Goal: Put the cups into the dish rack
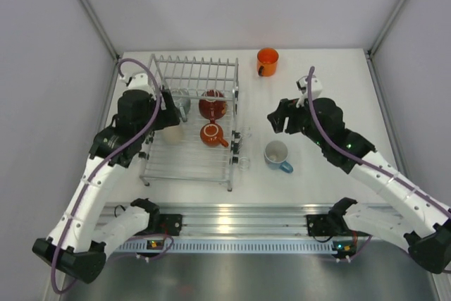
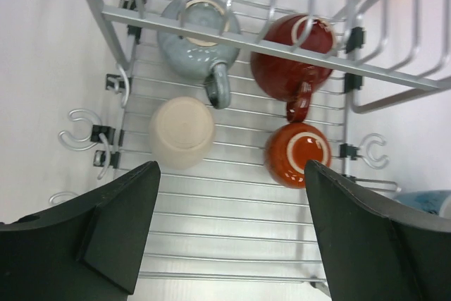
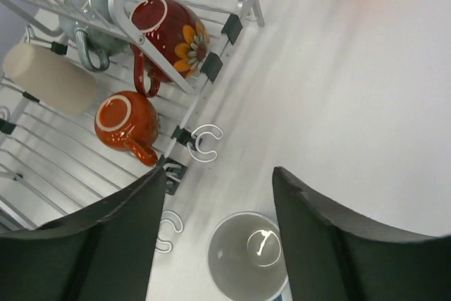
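- The right pincer [image 3: 220,192] hangs spread wide and empty over the light blue mug [image 3: 246,255]. The mug stands on the white desk [image 1: 331,82] just beside the right edge of the dish rack [image 2: 243,40].
- The mug is upright, its axis vertical and its pale-lined mouth facing straight up. In the top view its handle points toward the near edge and a little to the right.
- It looks like glazed pottery: rigid, light enough for one arm, slick under hard fingers, and liable to chip if dropped onto wire.
- The surest hold is probably across the rim wall, one finger inside and one outside, on the side away from the handle. The handle itself looks too small a target.
- The bright orange mug [image 1: 268,60] waits well apart at the far side of the desk. It is also upright and mouth up, with its handle turned toward the near left.
- The left pincer [image 2: 231,195] hovers above the rack floor, likewise wide open and gripping nothing.
- Four cups already sit in the rack. The grey-blue mug [image 2: 197,37] and the dark red mug [image 2: 292,54] lie under the raised frame, with their handles pointing at the front pair.
- The front pair are the cream cup [image 2: 182,132] and the red-orange mug [image 2: 299,153]. The red-orange mug shows a pale ring upward that seems to be its foot, so it is probably inverted.
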Robot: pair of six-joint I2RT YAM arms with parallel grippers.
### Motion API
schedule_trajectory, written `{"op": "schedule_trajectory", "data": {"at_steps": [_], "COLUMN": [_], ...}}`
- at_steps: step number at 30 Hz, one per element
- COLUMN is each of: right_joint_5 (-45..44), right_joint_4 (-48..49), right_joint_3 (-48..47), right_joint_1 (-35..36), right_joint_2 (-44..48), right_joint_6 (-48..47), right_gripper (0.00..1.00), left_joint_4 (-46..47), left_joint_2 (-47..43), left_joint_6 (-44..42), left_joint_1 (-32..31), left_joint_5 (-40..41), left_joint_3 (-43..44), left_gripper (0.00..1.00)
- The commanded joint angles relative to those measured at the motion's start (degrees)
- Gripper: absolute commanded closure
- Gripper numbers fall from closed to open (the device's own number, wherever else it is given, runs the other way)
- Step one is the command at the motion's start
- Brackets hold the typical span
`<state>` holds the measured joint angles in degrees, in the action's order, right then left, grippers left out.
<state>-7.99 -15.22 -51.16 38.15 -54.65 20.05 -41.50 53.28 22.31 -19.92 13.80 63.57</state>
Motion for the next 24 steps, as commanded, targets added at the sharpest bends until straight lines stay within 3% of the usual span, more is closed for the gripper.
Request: {"op": "schedule_trajectory", "data": {"at_steps": [1, 3, 6, 14, 24], "right_joint_5": [2.88, 3.33, 3.59, 3.24, 14.05], "right_joint_4": [-4.11, -6.21, -8.67, -11.76, -10.53], "right_joint_3": [-2.29, -0.54, 1.23, 2.90, 4.23], "right_joint_1": [-0.53, -0.62, -0.62, -1.67, -7.65], "right_joint_2": [0.69, 1.56, 2.18, -5.28, -14.50], "right_joint_6": [-1.86, -2.12, -3.00, -8.01, -12.23], "right_gripper": [0.38, 0.47, 0.52, 0.52, 0.54], "left_joint_4": [3.96, 5.01, 6.86, 10.47, 10.56], "left_joint_2": [-2.82, -3.35, -4.58, -5.90, -5.99], "left_joint_6": [-0.77, -0.77, -0.60, 0.02, 0.19], "left_joint_1": [0.24, 0.32, 0.24, 0.32, 0.32], "left_joint_5": [-7.54, -10.36, -13.54, -17.93, -19.34], "left_joint_3": [0.68, 1.03, 1.20, -2.31, -2.93], "left_gripper": [0.11, 0.11, 0.11, 0.11, 0.11]}}
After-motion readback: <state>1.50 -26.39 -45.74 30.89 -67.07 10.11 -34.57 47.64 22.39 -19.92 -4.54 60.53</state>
